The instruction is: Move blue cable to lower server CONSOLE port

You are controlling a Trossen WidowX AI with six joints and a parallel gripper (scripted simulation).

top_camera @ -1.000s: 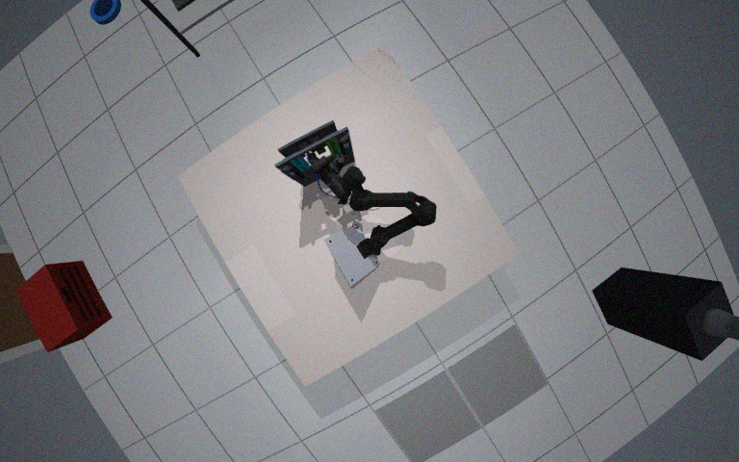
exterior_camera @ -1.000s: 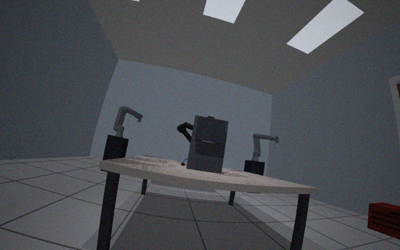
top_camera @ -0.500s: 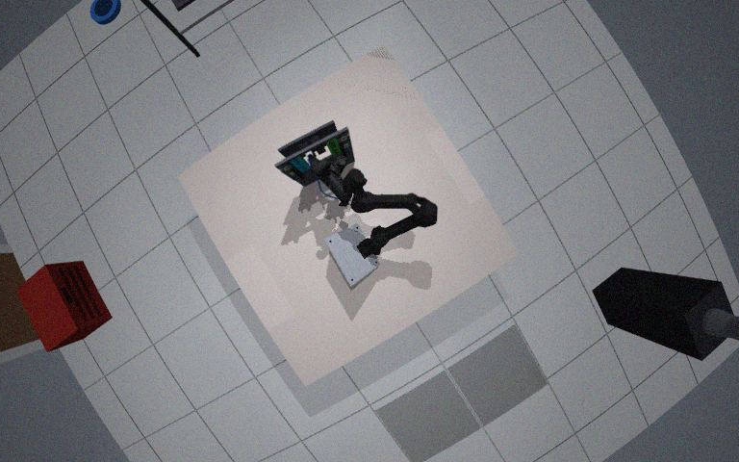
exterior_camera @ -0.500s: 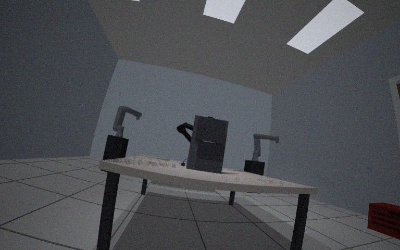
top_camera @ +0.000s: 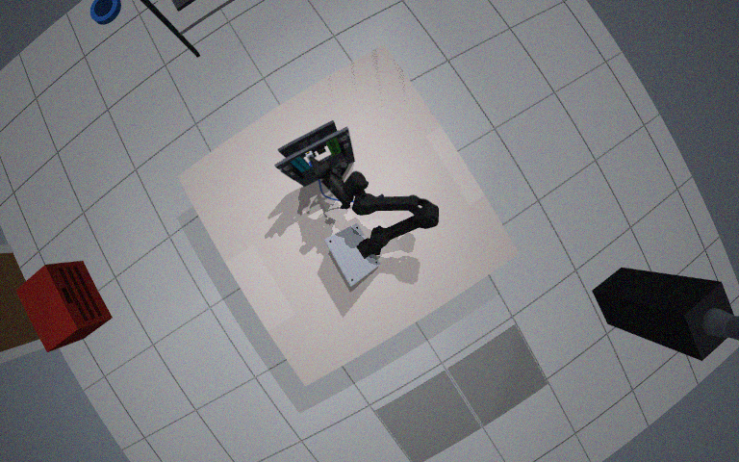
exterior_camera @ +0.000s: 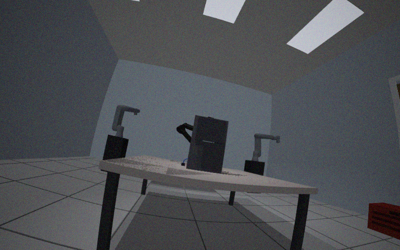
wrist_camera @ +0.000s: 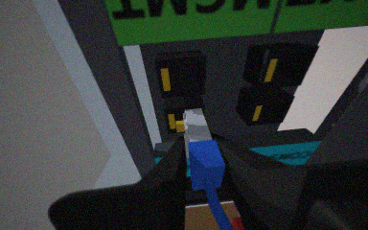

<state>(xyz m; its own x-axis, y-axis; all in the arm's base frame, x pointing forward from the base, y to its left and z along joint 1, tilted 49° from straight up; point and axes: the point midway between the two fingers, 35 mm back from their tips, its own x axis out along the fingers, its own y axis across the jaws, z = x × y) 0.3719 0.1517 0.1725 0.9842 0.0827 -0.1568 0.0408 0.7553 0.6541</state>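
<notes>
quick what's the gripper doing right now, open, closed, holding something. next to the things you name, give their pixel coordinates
Gripper [wrist_camera: 196,140]: closed on the blue cable's plug [wrist_camera: 207,165], held between its fingers.

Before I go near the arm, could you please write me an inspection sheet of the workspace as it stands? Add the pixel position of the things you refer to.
Surface: pale tabletop [top_camera: 259,269] [exterior_camera: 208,179], with shadows across it.
Job's things: blue plug [wrist_camera: 206,163] in front of dark port blocks; how deep it sits, cannot tell.
Clutter: nothing seen beyond the rack [top_camera: 344,134] [exterior_camera: 210,145] and the arm's light base plate [top_camera: 342,260].
Gripper: fingers shut on the plug [wrist_camera: 204,144].
Cables: blue cable [top_camera: 327,197] [wrist_camera: 217,206] trails from the plug, curving beside the rack.
Surroundings: red cabinet [top_camera: 53,309] [exterior_camera: 391,221], black pedestal [top_camera: 649,303] bearing a grey arm [top_camera: 734,327], tiled floor [top_camera: 534,142] [exterior_camera: 35,198].
</notes>
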